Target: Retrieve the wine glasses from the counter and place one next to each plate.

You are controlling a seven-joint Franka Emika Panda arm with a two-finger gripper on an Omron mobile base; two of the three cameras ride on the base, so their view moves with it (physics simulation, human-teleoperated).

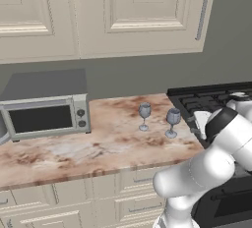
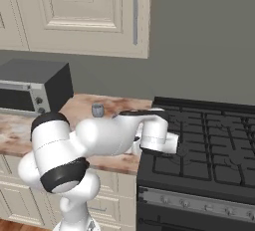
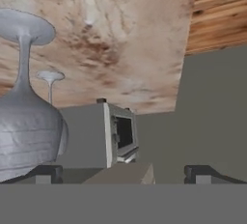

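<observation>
Standing untouched on the counter [image 1: 98, 148], both wine glasses [image 1: 144, 116] wait, while the gripper [image 3: 123, 172] has its fingers spread wide, empty, beside the nearer one.

A home kitchen is shown: a marbled stone counter [image 1: 98, 148] is set over cream panelled drawers [image 1: 74, 205], with matching wall cabinets [image 1: 98, 11] hung above. A microwave [image 1: 47, 116] is placed at the far left, and a black gas stove [image 2: 209, 145] is fitted to the right
</observation>
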